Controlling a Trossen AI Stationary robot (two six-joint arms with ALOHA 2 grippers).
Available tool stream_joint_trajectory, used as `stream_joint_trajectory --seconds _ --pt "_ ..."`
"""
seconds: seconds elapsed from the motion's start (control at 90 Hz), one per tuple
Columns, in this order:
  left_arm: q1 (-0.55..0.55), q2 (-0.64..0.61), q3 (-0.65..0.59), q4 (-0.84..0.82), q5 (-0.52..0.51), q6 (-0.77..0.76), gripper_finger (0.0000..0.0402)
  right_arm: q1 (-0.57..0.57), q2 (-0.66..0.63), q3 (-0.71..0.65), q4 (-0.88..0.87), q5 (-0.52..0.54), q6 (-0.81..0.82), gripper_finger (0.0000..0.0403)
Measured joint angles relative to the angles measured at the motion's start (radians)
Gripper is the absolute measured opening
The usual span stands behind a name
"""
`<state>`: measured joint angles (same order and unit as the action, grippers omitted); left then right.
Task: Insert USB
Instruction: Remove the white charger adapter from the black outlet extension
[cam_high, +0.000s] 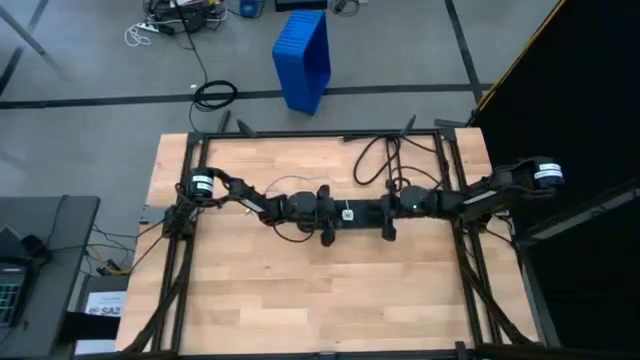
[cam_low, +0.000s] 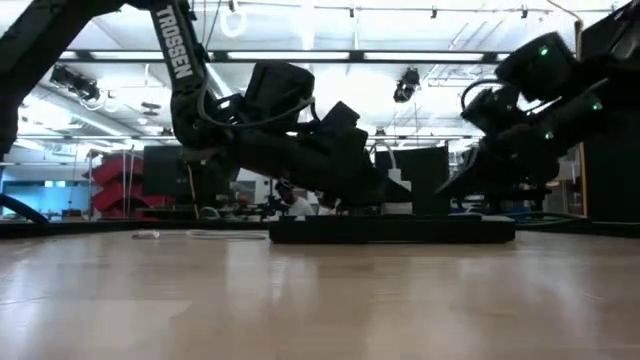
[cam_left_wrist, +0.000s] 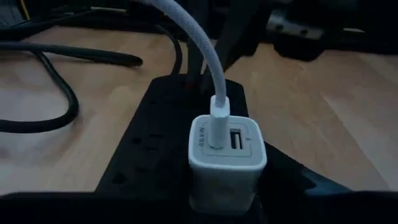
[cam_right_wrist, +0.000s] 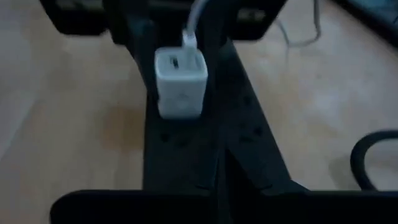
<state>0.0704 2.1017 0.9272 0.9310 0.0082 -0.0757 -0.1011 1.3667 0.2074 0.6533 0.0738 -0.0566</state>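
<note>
Although the white USB cable (cam_left_wrist: 199, 53) already has its plug sitting in one of two ports on the white wall charger (cam_left_wrist: 227, 155), how deep it is seated cannot be read, and the second port beside it is bare. That charger stands upright in the black power strip (cam_right_wrist: 205, 155), which lies across the middle of the wooden tabletop (cam_high: 300, 300). Behind the strip, the cable's slack trails off as a thin white loop across the wood.

From the overhead view, the left gripper (cam_high: 327, 212) has its fingers around the charger, one on each side, and the right gripper (cam_high: 388, 212) is at the strip; whether either set of fingers is open or clamped on anything cannot be told from these views.

My judgement is that the risk now lies in the withdrawal. Should the left gripper drag the floppy cable as it lifts, the plug could tilt or pull out. A sideways nudge could also rock the charger loose in its socket, particularly if the right gripper lets the strip slide.
</note>
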Motion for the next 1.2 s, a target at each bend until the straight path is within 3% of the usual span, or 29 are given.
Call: stream_joint_trajectory --seconds 0.433,1.2 --pt "-0.009 0.0 -0.005 0.031 -0.05 0.036 0.0127 -0.046 0.239 0.099 0.061 -0.03 0.03 0.0" --pt "-0.028 -0.014 -0.005 0.054 -0.08 0.051 0.0127 -0.062 0.244 0.096 0.074 -0.076 0.07 0.0"
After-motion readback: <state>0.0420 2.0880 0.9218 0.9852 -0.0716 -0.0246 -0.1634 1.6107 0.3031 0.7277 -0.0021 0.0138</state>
